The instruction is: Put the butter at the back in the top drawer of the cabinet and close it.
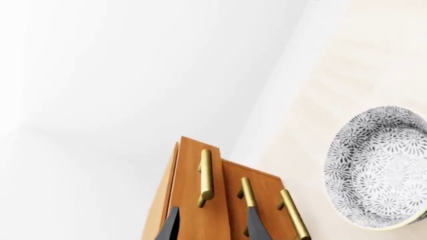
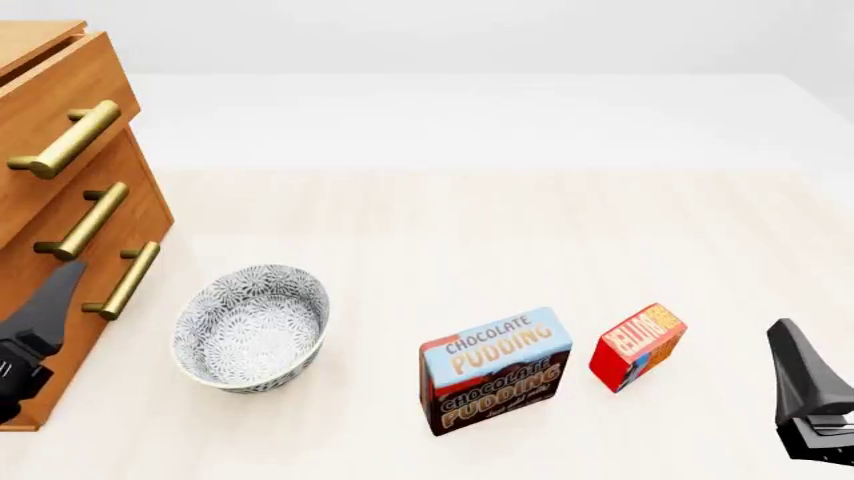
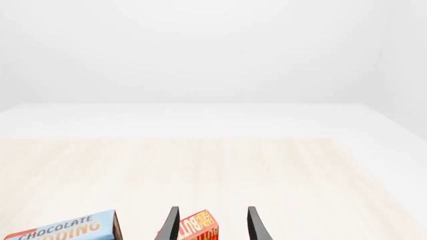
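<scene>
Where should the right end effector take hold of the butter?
Grip the butter across its two broad printed faces, probably coming from the arm's own side and above. It stands on edge, tilted, apart from the pudding box, so the thin dimension fits between the fingers. The right end effector is open, with the butter showing between its fingers.

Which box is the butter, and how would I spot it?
Find the big brown-and-blue Chocolate Pudding box standing near the front of the table. The butter stands just to its right, not touching it. It is the smaller box, red with orange-yellow letters.
</scene>
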Robot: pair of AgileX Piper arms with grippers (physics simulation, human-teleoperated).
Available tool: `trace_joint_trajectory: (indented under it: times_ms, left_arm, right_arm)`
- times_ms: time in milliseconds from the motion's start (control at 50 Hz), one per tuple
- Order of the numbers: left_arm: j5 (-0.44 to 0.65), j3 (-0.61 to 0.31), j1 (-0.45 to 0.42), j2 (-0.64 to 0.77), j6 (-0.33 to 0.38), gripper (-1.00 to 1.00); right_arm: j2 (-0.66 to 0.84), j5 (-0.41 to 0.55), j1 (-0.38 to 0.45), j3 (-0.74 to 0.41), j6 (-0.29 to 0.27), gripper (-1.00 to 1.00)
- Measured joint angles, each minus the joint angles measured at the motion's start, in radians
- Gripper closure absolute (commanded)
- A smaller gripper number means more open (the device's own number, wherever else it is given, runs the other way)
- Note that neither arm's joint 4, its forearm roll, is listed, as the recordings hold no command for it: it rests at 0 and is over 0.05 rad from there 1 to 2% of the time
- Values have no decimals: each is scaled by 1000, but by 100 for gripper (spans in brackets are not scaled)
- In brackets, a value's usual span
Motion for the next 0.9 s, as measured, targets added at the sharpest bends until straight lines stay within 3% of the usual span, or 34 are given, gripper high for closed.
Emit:
trace_joint_trajectory:
  times_ms: [900]
  left_arm:
    - [-109, -22, 52, 108, 14, -100]
  right_arm:
    - [0, 0, 0, 0, 0, -100]
